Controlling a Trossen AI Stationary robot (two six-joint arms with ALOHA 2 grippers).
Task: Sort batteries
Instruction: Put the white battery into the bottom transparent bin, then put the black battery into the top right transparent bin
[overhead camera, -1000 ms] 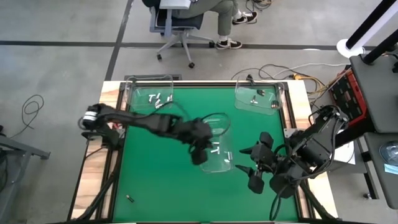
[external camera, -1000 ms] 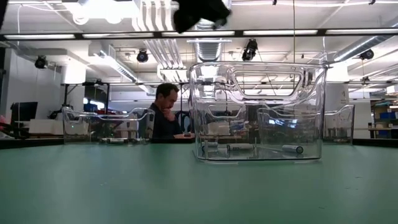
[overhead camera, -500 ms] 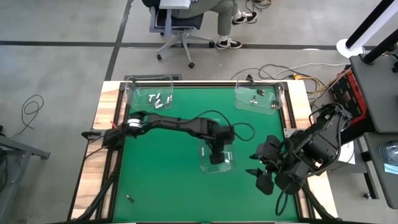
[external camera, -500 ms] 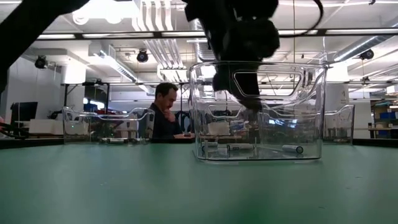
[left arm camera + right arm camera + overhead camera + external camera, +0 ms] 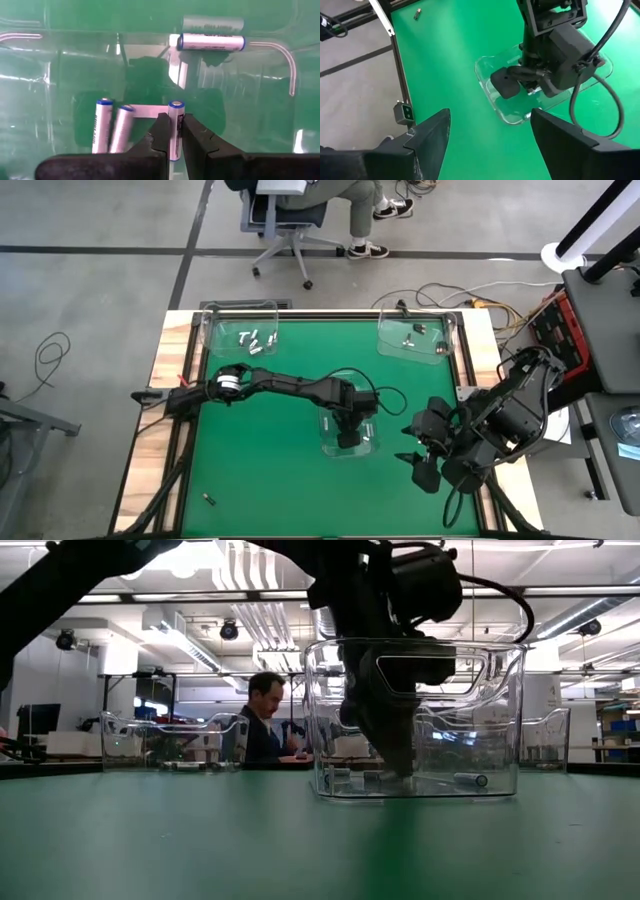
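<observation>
Reaching deep into the clear middle bin [image 5: 349,432] at counter [image 5: 260,470] centre: left claw [image 5: 173,131], fingers [image 5: 160,131] pressed onto one battery [image 5: 175,127], blue-capped end pointing away from the wrist. Pinched along the battery's length, seemingly so the cylinder stays in line with the fingers and cannot roll out. Wrist tipped steeply downward, as the low view shows, probably because the tall bin walls leave only a route in from above.

Just beside the pinched battery, two more batteries [image 5: 111,129] lying side by side on the bin floor, close enough that a careless lift could nudge them. Farther off against the far wall, another battery [image 5: 211,42] lying crosswise, with what looks like its reflection in the plastic.

Parked near the right edge of the counter, well apart from the middle bin: right claw [image 5: 490,127], fingers spread wide and holding nothing, apparently kept out of the working arm's way.

Along the far edge, two more clear bins: far-left bin [image 5: 240,335] with several small batteries [image 5: 256,340] already inside, far-right bin [image 5: 415,337] with a few small pieces too small to identify. Likely destinations, one per size. One small dark item [image 5: 209,499] alone on the green mat near the front-left corner, not identifiable.

Judged stage: grasp made, lift out of the bin not yet begun.
</observation>
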